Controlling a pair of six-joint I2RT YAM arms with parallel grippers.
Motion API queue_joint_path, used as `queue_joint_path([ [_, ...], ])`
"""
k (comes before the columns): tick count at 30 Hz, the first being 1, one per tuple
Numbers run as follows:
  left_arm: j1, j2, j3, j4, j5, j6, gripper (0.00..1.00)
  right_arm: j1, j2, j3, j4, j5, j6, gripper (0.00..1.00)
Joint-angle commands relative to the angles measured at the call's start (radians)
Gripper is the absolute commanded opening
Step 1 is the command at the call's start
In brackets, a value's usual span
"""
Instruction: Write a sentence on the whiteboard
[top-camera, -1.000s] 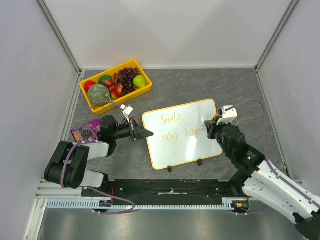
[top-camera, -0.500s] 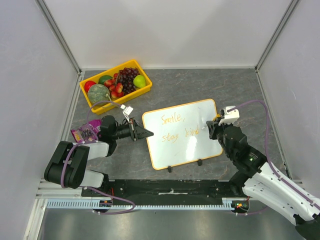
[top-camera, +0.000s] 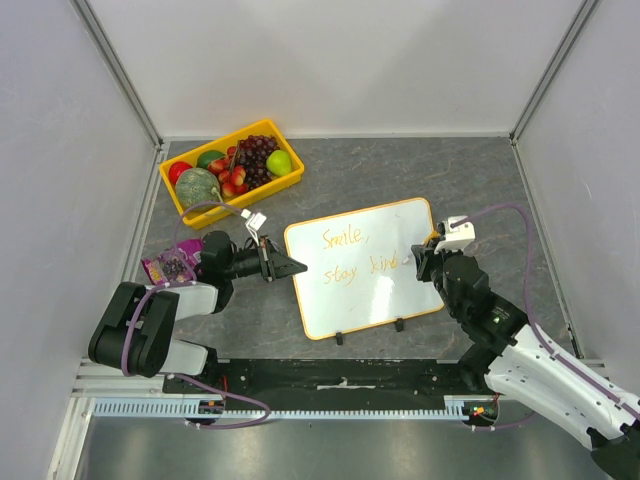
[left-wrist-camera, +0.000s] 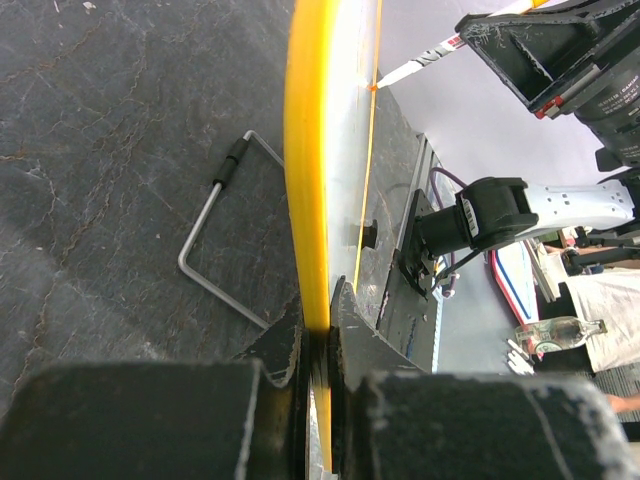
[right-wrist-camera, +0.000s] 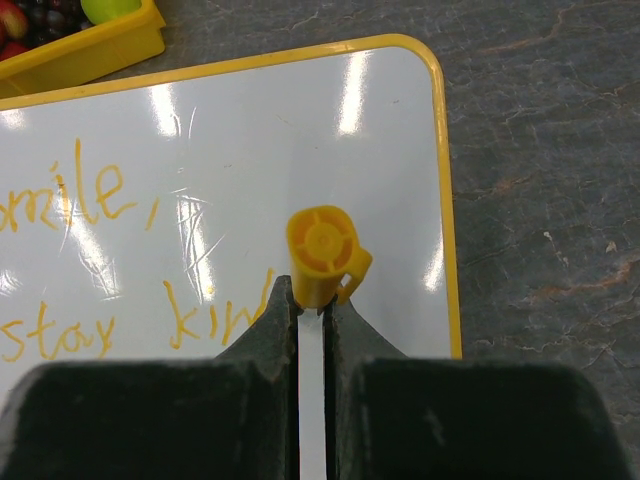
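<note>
We see the whiteboard (top-camera: 365, 268) resting on the grey table (top-camera: 400, 180), near the middle and a little to the right, with its two black feet at the near edge. The sentence (top-camera: 350, 255) stands on it in thin orange letters, "Smile," above and "stay kind" below; the end of the last word is partly hidden by the right arm. The left arm lies low, folded over its base and stretched to the right along the table. The left gripper (top-camera: 290, 267) is at the left edge of the board, and the left wrist view shows its two fingers pressed together on the yellow rim. The right arm reaches from the near right corner forward and to the left, its wrist bent down over the right part of the board. The right gripper (top-camera: 425, 262) clamps a marker (right-wrist-camera: 322, 255), whose yellow end points up at the wrist camera. A yellow crate (top-camera: 238, 170) with fruit stands far left, well apart from the board.
</note>
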Motion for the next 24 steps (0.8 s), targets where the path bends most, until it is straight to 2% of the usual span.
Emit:
queue_joint_path([
  [1, -0.019, 0.019, -0.013, -0.062, -0.017, 0.173, 0.02, -0.001, 0.004, -0.029, 0.034, 0.04, 0.009, 0.0],
  [11, -0.021, 0.021, -0.015, -0.061, -0.017, 0.173, 0.02, -0.002, -0.006, -0.016, 0.025, 0.03, 0.006, 0.0],
  [24, -0.021, 0.018, -0.015, -0.062, -0.018, 0.173, 0.02, -0.002, -0.17, 0.093, 0.008, -0.041, -0.014, 0.0],
])
